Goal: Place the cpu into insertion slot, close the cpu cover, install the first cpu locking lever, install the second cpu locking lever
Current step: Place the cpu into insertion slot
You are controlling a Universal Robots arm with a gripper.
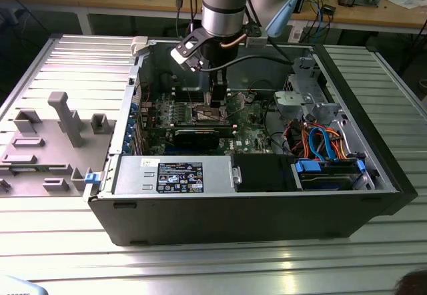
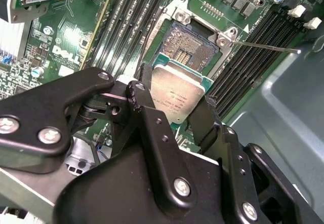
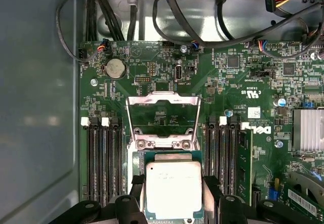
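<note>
item: cpu (image 2: 177, 95), clamped between the two black fingers (image 2: 205, 125) of the gripper (image 2: 174, 102), one finger on each of two opposite edges.
position: over the near part of the slot (image 2: 195, 44), overlapping its rim; whether it touches cannot be told.
surroundings: ram banks (image 3: 101, 158) flank the slot on both sides, close to the fingers. cover (image 3: 163, 101) swung open, off the slot at its far side. a thin lever (image 2: 263, 46) juts from a slot corner across the ram banks. cables (image 3: 177, 16) loop beyond the board edge. coin cell (image 3: 115, 68) and heatsink (image 3: 306, 130) well apart.
surface: green board (image 3: 228, 82) lying flat in an open case (image 1: 267, 215), psu (image 1: 177, 175) along its front, on a ribbed metal table (image 1: 200, 261). grey tray (image 1: 53, 135) at the exterior view's left. wooden benches (image 1: 373, 15) behind.
orientation: metal top up, flat, edges near square with the slot; square, no long axis.
</note>
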